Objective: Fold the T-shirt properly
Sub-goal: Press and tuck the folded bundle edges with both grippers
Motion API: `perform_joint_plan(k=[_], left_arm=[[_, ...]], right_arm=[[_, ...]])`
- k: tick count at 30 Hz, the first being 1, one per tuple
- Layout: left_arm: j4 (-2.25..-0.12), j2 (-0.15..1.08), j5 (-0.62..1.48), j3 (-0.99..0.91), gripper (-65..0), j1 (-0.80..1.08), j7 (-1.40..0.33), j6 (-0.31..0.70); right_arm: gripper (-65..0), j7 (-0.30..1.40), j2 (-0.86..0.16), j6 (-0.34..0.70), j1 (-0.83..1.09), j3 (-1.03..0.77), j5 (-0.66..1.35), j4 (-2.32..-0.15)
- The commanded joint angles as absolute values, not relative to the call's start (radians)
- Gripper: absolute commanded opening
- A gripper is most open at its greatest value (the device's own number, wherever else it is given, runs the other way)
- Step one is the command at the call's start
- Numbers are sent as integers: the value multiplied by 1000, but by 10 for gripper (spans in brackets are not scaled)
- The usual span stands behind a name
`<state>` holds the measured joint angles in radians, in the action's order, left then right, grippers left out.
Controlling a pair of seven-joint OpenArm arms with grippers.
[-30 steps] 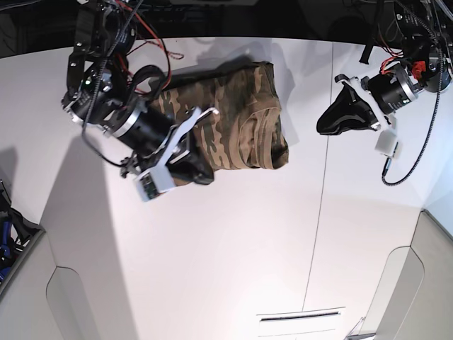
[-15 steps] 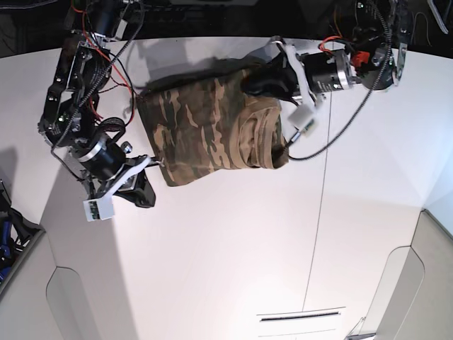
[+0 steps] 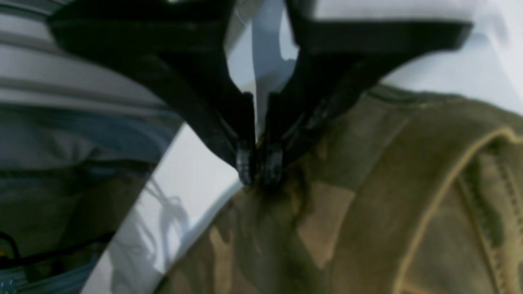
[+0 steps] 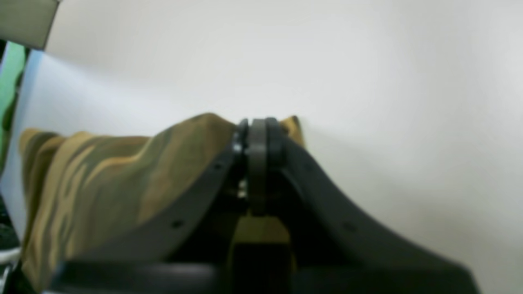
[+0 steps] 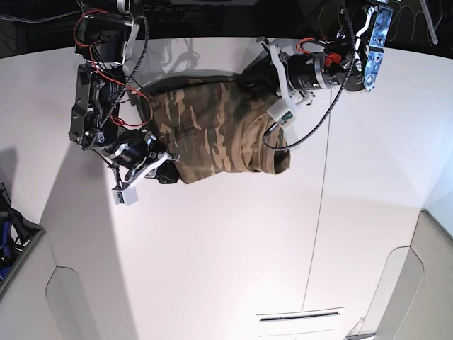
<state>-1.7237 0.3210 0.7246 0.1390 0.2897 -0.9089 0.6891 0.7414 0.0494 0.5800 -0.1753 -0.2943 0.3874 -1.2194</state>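
The camouflage T-shirt [image 5: 212, 131] lies folded into a rough rectangle at the far middle of the white table [image 5: 233, 248], with its tan collar [image 5: 258, 138] toward the right side. My left gripper [image 5: 249, 76] is at the shirt's far right corner; in the left wrist view it [image 3: 259, 171] is shut on the cloth edge of the T-shirt [image 3: 367, 212]. My right gripper [image 5: 168, 168] is at the shirt's near left corner; in the right wrist view it [image 4: 257, 134] is shut on a raised corner of the T-shirt [image 4: 102, 175].
A seam line [image 5: 322, 198] runs down the table right of the shirt. Grey panels stand at the near left [image 5: 28, 297] and near right [image 5: 417, 283]. A slot [image 5: 301, 316] lies near the front edge. Cables hang off both arms.
My left arm swung in from the right to the shirt's far right corner. My right arm came down to the shirt's near left corner. Both now pinch cloth.
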Motion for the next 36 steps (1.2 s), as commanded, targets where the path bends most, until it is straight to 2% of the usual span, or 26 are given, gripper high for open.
perform_joint_plan(k=[1,8,14,18,27,36], left_arm=[[-1732,330,710,130,-600,265,-895,669],[-1732,333,612,82,-600,194,-894,657],[-1732,332,607,73,-600,126,-867,646],[-1702,332,605,73,-600,78,-840,613],[-1551,321,606,75,-600,-21,-833,613],[-1530,308,604,74,-600,-53,-834,609]], right_arm=[[-650,747,41,593,-192,-292,429,-1234],[-650,943,-21,608,-183,-292,588,-1244],[-650,974,-36,616,-93,-292,701,-1313],[-650,981,-35,618,20,-283,759,-1431],[-650,981,0,617,244,-263,778,-1681],[-650,893,2,614,264,-263,760,-1769]])
